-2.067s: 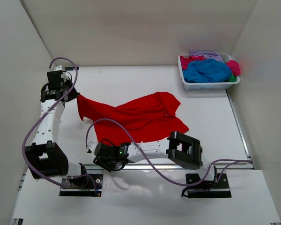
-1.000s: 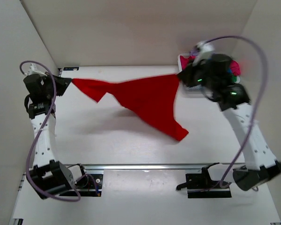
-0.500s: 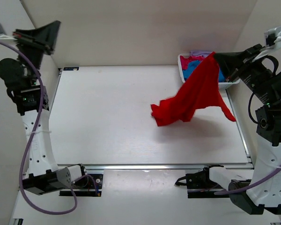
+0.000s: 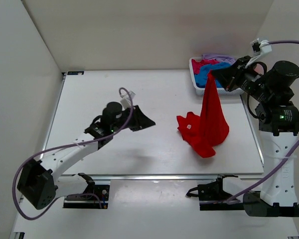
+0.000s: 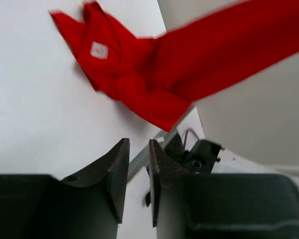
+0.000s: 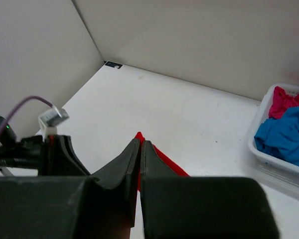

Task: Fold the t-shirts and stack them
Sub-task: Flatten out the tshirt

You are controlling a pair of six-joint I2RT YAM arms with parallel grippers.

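Right gripper (image 4: 213,75) is raised high over the right side of the table (image 4: 139,94), with its fingers pressed tight together on the top tip of the red t-shirt (image 4: 209,124). The shirt hangs from that pinch in a narrow cone. Its lower part is crumpled on the table right of centre, bunched out to the left of the hanging part, with a small white tag showing. In the right wrist view the right gripper (image 6: 140,144) shows almost no gap, only a sliver of red cloth (image 6: 162,159) coming out from between the fingers. Left gripper (image 4: 144,122) is well above the table middle, pointing toward the shirt and well apart from it. In the left wrist view the left gripper (image 5: 138,144) is open by a narrow slit and holds nothing, and the red t-shirt (image 5: 154,74) lies ahead on the table with one part stretched up to the right. A white basket (image 4: 224,90) sits at the far right corner, behind the right gripper, holding a blue shirt (image 4: 202,74), a pink shirt (image 4: 204,63) and a lavender shirt (image 4: 219,57), all in a heap. None of the shirts is folded or stacked.
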